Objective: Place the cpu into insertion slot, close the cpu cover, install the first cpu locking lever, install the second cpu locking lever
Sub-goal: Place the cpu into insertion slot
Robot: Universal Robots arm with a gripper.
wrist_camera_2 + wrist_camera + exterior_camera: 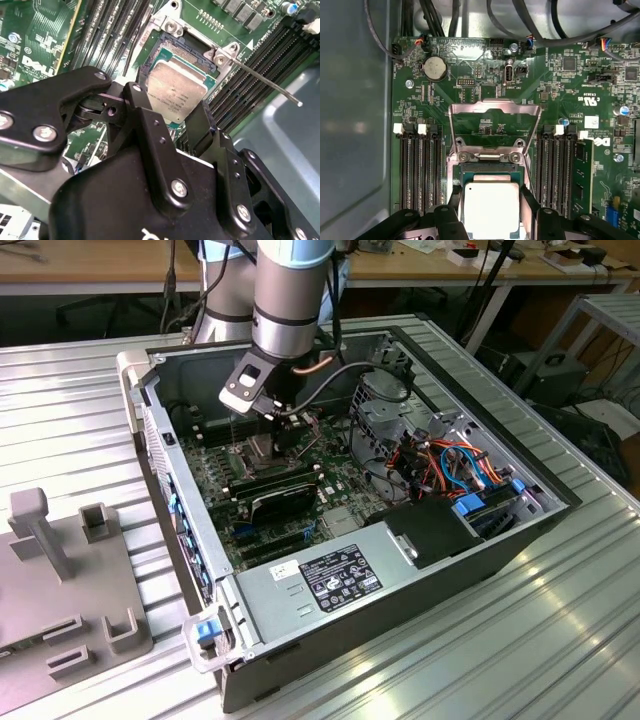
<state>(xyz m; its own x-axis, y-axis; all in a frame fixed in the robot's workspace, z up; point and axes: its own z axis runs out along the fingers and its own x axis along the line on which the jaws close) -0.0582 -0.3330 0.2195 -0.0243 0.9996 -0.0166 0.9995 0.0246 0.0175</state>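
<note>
In both wrist views the cpu, a flat square chip with a silvery top, sits between my black fingertips, which press on two opposite edges. My gripper is shut on it and holds it just above the insertion slot, partly over the socket. The cpu cover, a thin silver frame, stands swung open behind the socket. One locking lever sticks out as a thin rod, unlatched. In the exterior view my gripper hangs over the green board inside the open computer case.
Long black memory slots flank the socket on both sides. A black card lies just in front of it, a grey fan shroud and cables to the exterior view's right. The power supply is at the case front. A grey fixture stands on the table.
</note>
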